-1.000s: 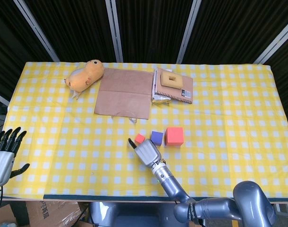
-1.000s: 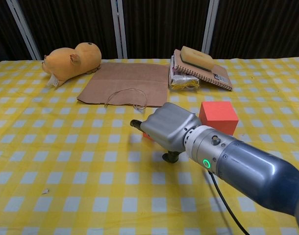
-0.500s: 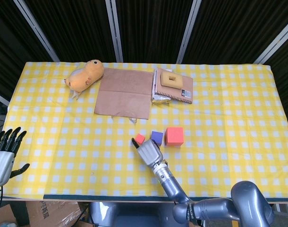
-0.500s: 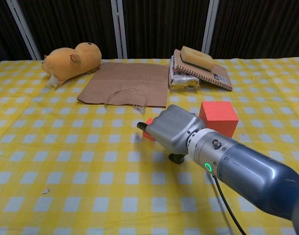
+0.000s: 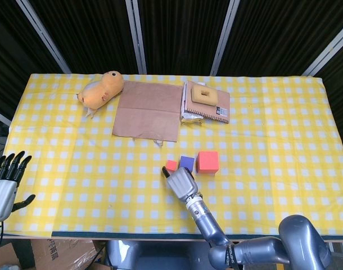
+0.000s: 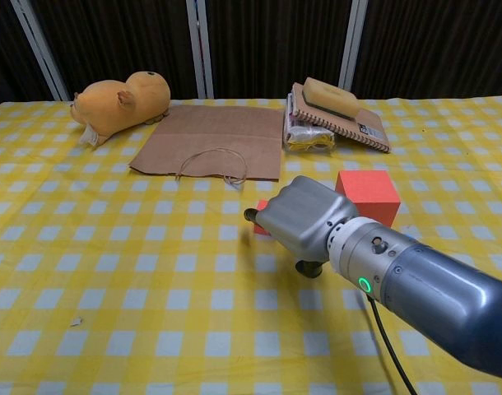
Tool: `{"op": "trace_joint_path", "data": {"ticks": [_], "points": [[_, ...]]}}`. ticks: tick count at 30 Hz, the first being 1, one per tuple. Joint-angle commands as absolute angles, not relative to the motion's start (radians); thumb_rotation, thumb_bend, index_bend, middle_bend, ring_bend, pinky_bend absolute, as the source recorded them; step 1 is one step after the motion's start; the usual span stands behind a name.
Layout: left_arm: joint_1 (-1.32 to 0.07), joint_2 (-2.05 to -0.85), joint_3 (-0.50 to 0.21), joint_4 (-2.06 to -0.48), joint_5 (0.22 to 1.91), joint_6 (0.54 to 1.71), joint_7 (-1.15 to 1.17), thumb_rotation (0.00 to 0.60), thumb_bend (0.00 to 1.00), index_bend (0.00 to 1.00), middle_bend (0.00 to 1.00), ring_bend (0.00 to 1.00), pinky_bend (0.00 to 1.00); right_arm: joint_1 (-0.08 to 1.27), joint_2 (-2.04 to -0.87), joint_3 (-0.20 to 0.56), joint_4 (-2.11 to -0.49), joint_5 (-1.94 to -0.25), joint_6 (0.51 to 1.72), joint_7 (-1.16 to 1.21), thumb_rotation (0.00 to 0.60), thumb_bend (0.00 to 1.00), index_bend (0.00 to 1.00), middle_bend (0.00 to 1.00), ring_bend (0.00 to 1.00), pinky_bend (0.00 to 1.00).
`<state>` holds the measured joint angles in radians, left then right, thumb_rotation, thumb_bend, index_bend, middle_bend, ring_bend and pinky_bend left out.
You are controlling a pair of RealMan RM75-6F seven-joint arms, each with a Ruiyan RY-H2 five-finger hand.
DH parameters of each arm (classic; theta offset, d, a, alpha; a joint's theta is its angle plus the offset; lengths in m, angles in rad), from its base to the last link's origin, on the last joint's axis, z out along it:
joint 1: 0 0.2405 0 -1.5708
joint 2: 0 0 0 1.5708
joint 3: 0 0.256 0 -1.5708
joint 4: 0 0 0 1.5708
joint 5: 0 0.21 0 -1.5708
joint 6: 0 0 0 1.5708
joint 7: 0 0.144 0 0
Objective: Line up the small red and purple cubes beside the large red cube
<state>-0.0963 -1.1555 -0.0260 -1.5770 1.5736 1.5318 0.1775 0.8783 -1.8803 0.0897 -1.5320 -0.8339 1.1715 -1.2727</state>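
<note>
The large red cube (image 5: 207, 161) stands mid-table, with the purple cube (image 5: 186, 163) just left of it and the small red cube (image 5: 171, 165) left of that, all in a row. My right hand (image 5: 181, 183) lies just in front of the two small cubes, fingers curled in and one finger stretched out to the small red cube's front-left corner. In the chest view the right hand (image 6: 304, 218) hides the purple cube; only a sliver of the small red cube (image 6: 260, 227) and the large red cube (image 6: 366, 194) show. My left hand (image 5: 4, 183) hangs off the table's left edge, fingers apart and holding nothing.
A brown paper bag (image 5: 147, 110) lies flat behind the cubes. An orange plush toy (image 5: 101, 90) sits at the back left. A notebook stack with a sponge (image 5: 205, 101) on it lies at the back centre. A yellow checked cloth (image 5: 272, 140) covers the table.
My right hand has slid to the right, and the small red cube has moved right with it, closing up to the purple cube. The left hand has not moved.
</note>
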Motion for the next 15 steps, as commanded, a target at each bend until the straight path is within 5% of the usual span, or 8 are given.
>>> {"op": "trace_joint_path", "data": {"ticks": [1, 15], "points": [[-0.096, -1.156, -0.026, -1.577, 1.574, 1.532, 0.177, 0.600, 0.02, 0.00, 0.00, 0.00, 0.00, 0.876, -1.878, 0.087, -1.538, -0.829, 1.180, -1.277, 0.600, 0.39, 0.14, 0.87, 0.91, 0.80], [-0.096, -1.156, -0.026, -1.577, 1.574, 1.532, 0.177, 0.600, 0.02, 0.00, 0.00, 0.00, 0.00, 0.882, -1.892, 0.085, -1.526, -0.796, 1.197, -1.302, 0.600, 0.39, 0.14, 0.87, 0.91, 0.80]]}}
